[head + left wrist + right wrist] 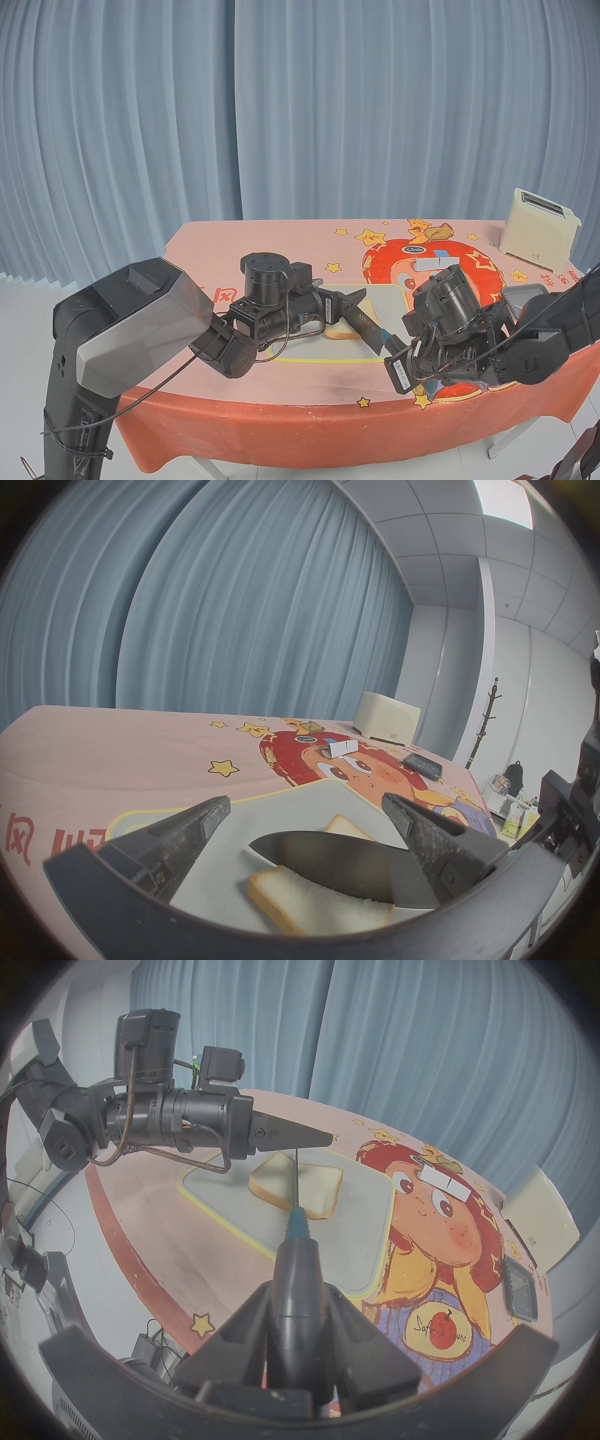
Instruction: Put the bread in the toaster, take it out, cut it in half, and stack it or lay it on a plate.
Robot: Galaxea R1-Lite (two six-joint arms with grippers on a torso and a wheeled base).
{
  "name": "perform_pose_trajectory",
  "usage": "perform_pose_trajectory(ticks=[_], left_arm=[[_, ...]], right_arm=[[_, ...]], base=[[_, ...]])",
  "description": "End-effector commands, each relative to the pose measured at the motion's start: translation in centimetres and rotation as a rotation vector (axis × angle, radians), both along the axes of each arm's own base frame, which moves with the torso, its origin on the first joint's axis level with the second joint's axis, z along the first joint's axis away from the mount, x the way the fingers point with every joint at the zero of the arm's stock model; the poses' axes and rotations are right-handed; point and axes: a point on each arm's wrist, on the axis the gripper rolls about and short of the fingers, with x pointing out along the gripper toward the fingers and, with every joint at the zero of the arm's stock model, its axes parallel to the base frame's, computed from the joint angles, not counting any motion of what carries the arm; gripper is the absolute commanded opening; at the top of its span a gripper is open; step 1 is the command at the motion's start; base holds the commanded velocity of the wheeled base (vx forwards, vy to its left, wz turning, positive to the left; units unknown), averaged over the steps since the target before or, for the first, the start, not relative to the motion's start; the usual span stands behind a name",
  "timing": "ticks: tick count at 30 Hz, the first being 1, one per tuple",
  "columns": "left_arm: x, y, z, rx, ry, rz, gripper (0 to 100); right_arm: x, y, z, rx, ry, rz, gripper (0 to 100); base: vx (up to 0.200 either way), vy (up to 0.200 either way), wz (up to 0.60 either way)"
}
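Right gripper (pixel 300 1297) clamped on knife (pixel 337 861) handle; blade across bread (pixel 322 1188), mid-frame in head view, on cutting board (pixel 390 300). Left gripper (pixel 306 803) jaws wide, straddling bread; contact unclear. I judge risks: unpinned bread skids, cut off-centre; blade strikes left finger.

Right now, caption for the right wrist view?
Right gripper holds knife across bread on grey mat; left gripper alongside.

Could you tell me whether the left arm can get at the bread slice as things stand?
Probably yes: the left gripper is open right over the bread, though the knife in the right gripper lies across it, partly in the way.
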Motion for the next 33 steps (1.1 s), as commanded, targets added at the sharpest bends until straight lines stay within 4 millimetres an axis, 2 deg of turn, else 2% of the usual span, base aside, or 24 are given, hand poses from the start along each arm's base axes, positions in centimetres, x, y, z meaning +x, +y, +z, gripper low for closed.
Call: perform_pose_trajectory(ticks=[1, 5, 12, 19, 26, 33], left_arm=[[0.0, 0.1, -0.4, 0.008, 0.011, 0.001, 100], [0.0, 0.1, -0.4, 0.010, 0.011, 0.000, 100], [-0.1, 0.0, 0.0, 0.001, -0.001, 0.002, 100], [-0.6, 0.1, 0.7, -0.012, -0.024, -0.001, 100], [-0.3, 0.3, 0.4, -0.009, -0.015, -0.001, 100], [-0.2, 0.5, 0.6, -0.011, -0.017, 0.002, 100]], right_arm=[[0.4, 0.2, 1.1, 0.036, -0.041, -0.005, 0], [0.3, 0.2, 0.9, 0.027, -0.031, -0.003, 0], [-0.3, -0.2, -1.1, -0.018, 0.025, -0.001, 0], [-0.3, -0.2, -1.1, -0.022, 0.026, 0.000, 0], [0.3, 0.4, -0.2, 0.005, -0.007, 0.002, 0], [0.3, 1.0, -0.4, 0.003, -0.005, 0.015, 0]], base=[[0.000, 0.000, 0.00], [0.000, 0.000, 0.00], [0.000, 0.000, 0.00], [0.000, 0.000, 0.00], [0.000, 0.000, 0.00], [0.000, 0.000, 0.00]])
